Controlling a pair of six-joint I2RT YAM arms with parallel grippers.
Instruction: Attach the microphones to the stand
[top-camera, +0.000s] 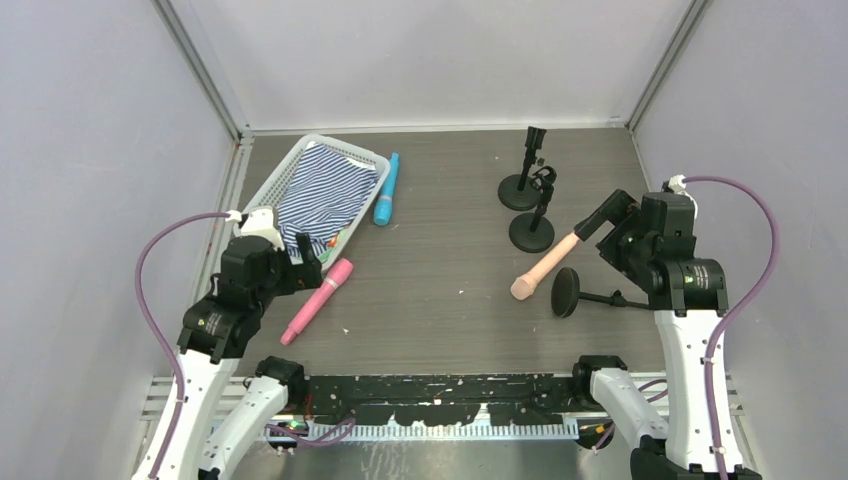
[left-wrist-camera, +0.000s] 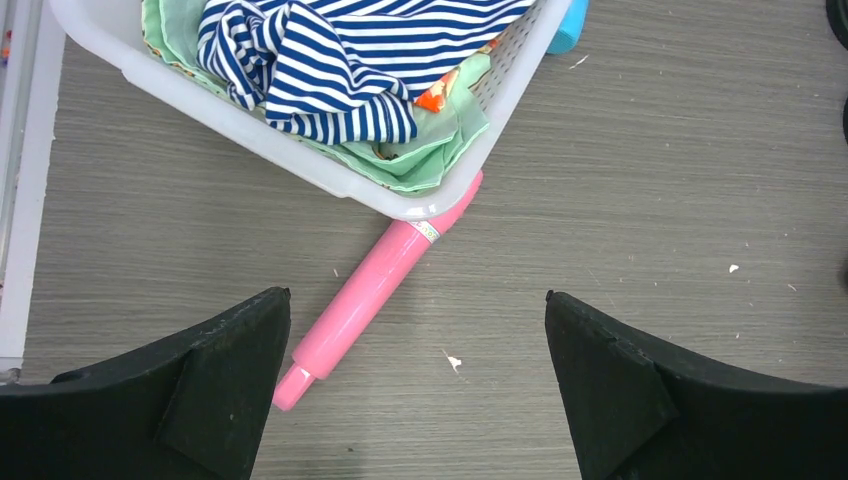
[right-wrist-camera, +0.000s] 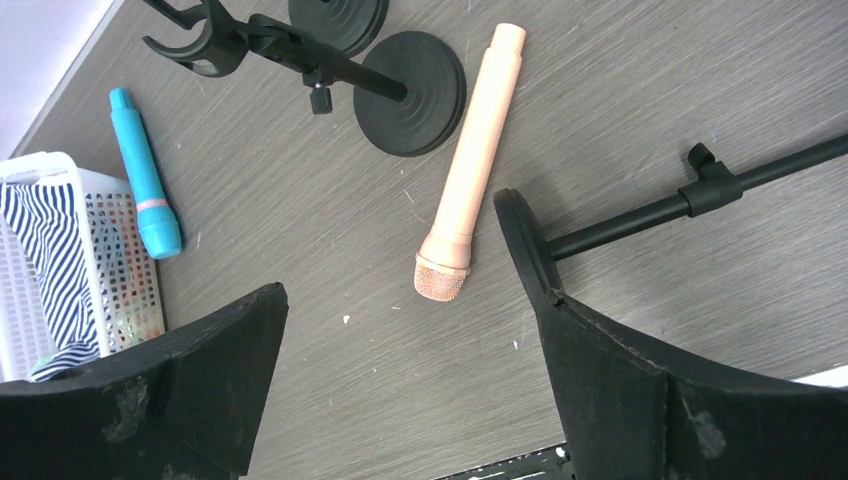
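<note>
Pink microphone (top-camera: 318, 300): slim pink plastic handheld; lies flat, its head end at the near corner of the white plastic mesh basket (top-camera: 350, 147), handle pointing away toward the arm bases.
Blue microphone (top-camera: 386, 190): bright blue, same form; lies flat just beside the basket's right wall.
Peach microphone (top-camera: 545, 267): peach-beige, rounded mesh head; lies flat well to the right of the basket.
Upright stands (top-camera: 522, 180): two black desk stands on round bases, well right of the basket, beyond the peach microphone; no microphone in either clip.
Fallen stand (top-camera: 566, 292): black, lying on its side, farthest right of the basket, its disc base just beside the peach head.
Basket contents: blue-and-white striped cloth (top-camera: 320, 195).
Surface: grey wood-grain table (top-camera: 450, 250), flecked with small white crumbs.
Room: pale plain walls (top-camera: 430, 60) on three sides, metal posts at the corners.
Left wrist view only: pale green cloth (left-wrist-camera: 430, 160) under the stripes; the basket rim hides the pink head.
Right wrist view only: the peach head's mesh (right-wrist-camera: 440, 280) and a stand clip (right-wrist-camera: 195, 45) in detail.
Left gripper (top-camera: 306, 258): jaws spread wide, empty, above the pink handle beside the basket's near corner, touching nothing.
Right gripper (top-camera: 600, 232): jaws spread wide, empty, over the peach microphone, far right of the basket.
</note>
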